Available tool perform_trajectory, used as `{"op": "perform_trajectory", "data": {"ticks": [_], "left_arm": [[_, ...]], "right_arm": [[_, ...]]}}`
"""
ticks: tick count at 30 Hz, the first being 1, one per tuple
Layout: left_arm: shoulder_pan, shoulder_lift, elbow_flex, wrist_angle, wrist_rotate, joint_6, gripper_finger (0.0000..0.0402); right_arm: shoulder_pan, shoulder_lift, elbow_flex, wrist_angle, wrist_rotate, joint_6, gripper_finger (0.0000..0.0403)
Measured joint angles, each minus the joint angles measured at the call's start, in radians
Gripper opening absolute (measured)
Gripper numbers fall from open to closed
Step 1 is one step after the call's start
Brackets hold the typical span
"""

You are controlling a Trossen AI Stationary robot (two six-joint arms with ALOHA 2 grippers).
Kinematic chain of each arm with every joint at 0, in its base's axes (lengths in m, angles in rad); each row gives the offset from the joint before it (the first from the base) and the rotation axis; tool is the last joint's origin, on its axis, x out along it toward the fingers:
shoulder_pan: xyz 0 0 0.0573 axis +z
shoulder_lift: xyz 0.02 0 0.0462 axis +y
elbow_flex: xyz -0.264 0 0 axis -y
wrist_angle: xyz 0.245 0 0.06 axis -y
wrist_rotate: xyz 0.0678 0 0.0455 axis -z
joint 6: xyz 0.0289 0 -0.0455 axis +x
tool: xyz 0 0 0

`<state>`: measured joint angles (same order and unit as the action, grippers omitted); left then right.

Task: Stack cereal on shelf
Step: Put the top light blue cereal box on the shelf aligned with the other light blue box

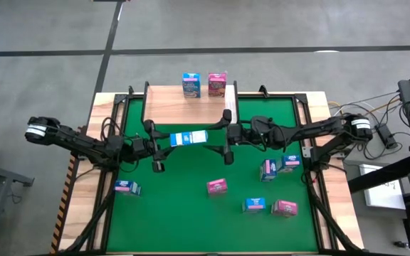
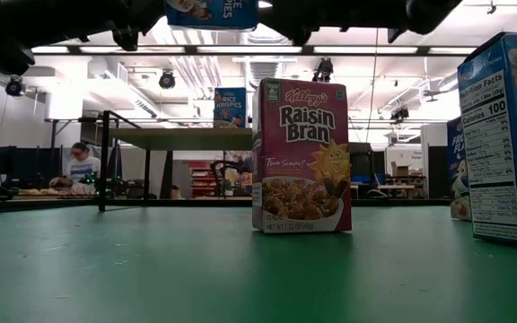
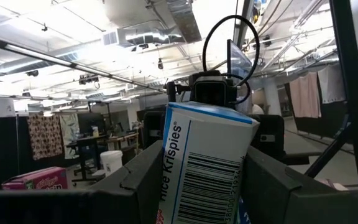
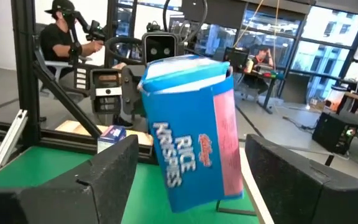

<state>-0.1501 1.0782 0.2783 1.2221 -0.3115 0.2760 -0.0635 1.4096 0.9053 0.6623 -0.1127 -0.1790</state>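
Cereal box (image 1: 188, 138), blue Rice Krispies, lies sideways in midair.

high: overhead, straight down | low: mat-level, across | wrists: close, both facing Rice Krispies box (image 4: 194, 130)

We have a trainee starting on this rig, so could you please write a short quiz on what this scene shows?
1. True or false: three cereal boxes stand on the shelf.
2. Which end effector grips the raised Rice Krispies box? A left, B right, C neither.
3. Fill in: the low view's central box reads ____.
Key: 1 false, only two: a blue box and a magenta box. 2 A, the left end effector; the right end effector is open. 3 Raisin Bran.
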Motion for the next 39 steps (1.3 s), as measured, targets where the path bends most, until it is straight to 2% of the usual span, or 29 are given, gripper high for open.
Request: {"op": "perform_trajectory", "data": {"ticks": [15,28,35,39], "left_arm": [[0.0,0.008,0.0,0.001,0.008,0.0,0.0169],[0.0,0.011,0.001,-0.003,0.007,-0.002,0.0225],[0.0,0.011,0.0,-0.012,-0.086,-0.006,0.025],[0.0,0.011,0.0,-0.011,-0.087,-0.005,0.0254]], "right_arm": [[0.0,0.011,0.025,-0.023,-0.003,0.009,0.0198],[0.0,0.01,0.025,-0.022,-0.002,0.023,0.0175],[0.0,0.007,0.025,-0.033,0.001,0.038,0.0167],[0.0,0.007,0.025,-0.044,0.002,0.039,0.0151]]}}
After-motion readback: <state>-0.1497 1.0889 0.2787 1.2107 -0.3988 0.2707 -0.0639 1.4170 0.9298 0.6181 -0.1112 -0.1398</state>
